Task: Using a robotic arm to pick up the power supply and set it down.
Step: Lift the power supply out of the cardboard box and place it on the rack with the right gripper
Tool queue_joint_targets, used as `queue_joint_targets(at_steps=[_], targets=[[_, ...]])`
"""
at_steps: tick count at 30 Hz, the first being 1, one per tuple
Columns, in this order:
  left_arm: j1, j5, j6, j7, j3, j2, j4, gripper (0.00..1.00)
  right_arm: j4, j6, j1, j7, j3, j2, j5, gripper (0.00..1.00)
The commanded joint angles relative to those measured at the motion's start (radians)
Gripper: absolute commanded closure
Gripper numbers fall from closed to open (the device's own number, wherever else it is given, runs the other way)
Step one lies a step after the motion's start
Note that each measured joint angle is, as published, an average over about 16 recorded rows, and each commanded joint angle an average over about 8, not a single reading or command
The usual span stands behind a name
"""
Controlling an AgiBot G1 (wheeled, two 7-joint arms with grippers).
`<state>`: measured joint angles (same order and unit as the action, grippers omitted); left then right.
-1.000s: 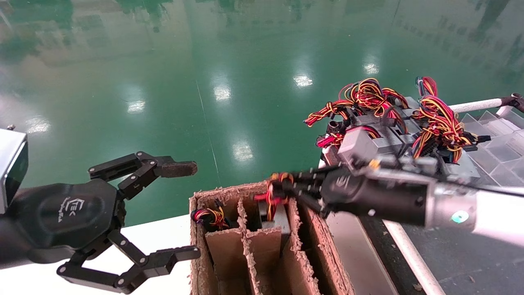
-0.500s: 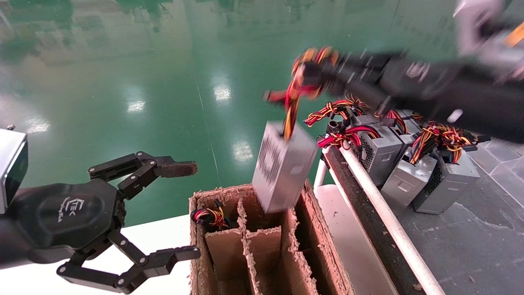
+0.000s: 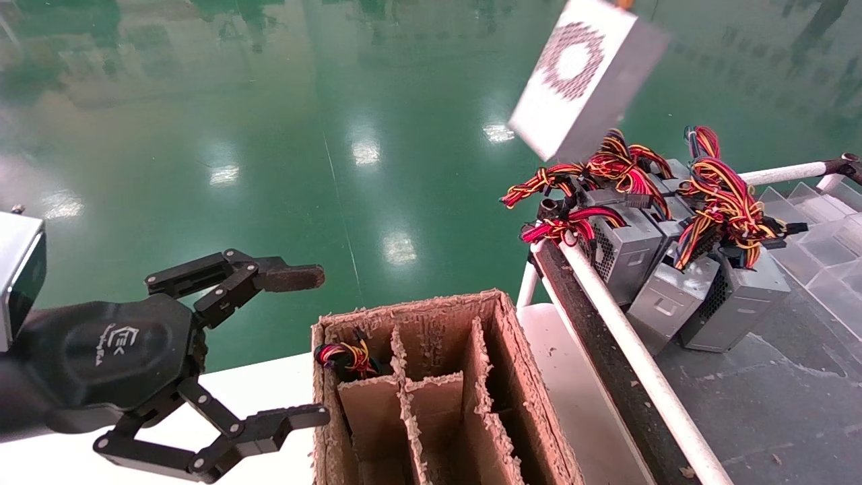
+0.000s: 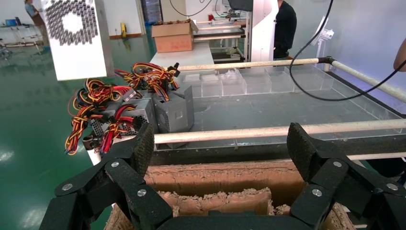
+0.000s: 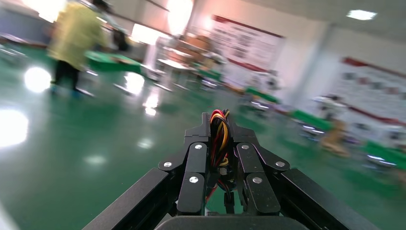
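Note:
The power supply [image 3: 582, 74] hangs high in the air at the top of the head view, tilted, with its round vent pattern facing me; it also shows in the left wrist view as a silver box [image 4: 76, 38]. Its holder is out of the head view. In the right wrist view my right gripper [image 5: 219, 125] is shut on the red, yellow and black wire bundle [image 5: 218, 139]; the box itself is hidden there. At lower left my left gripper [image 3: 303, 347] is parked open beside the cardboard box, empty [image 4: 221, 143].
A frayed cardboard box [image 3: 417, 311] with dividers stands in front of me, with another wire bundle [image 3: 343, 356] in its left compartment. Several more power supplies [image 3: 673, 283] lean behind a white rail [image 3: 626, 350] on a dark mat. Clear plastic trays [image 3: 828, 229] lie at far right.
The right gripper pulled the power supply by its wires up out of the box's middle compartment, then carried it up and right. The right arm left the head view. The left arm stayed still.

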<state>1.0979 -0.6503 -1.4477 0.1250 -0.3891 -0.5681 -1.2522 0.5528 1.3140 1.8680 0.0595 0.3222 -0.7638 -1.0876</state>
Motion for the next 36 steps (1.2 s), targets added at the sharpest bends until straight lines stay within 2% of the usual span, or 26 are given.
queue_joint_targets(at_steps=[1,9,14,17,21,29,36], targets=[[0.0,0.0,0.0,0.0,0.0,0.0,0.0,0.0,-0.06,-0.009,0.053,-0.039,0.004,0.013,-0.031,1.0],[0.0,0.0,0.0,0.0,0.0,0.0,0.0,0.0,-0.27,-0.094,0.197,-0.159,0.021,0.096,-0.119,1.0],[0.0,0.0,0.0,0.0,0.0,0.0,0.0,0.0,-0.367,-0.162,0.229,-0.216,0.041,0.136,-0.168,1.0],[0.0,0.0,0.0,0.0,0.0,0.0,0.0,0.0,-0.409,-0.178,0.225,-0.246,0.056,0.152,-0.195,1.0],[0.0,0.0,0.0,0.0,0.0,0.0,0.0,0.0,-0.457,-0.147,0.2,-0.275,0.074,0.171,-0.22,1.0],[0.0,0.0,0.0,0.0,0.0,0.0,0.0,0.0,-0.533,-0.005,0.103,-0.326,0.083,0.176,-0.228,1.0],[0.0,0.0,0.0,0.0,0.0,0.0,0.0,0.0,-0.553,0.015,0.052,-0.347,0.088,0.122,-0.235,1.0]])
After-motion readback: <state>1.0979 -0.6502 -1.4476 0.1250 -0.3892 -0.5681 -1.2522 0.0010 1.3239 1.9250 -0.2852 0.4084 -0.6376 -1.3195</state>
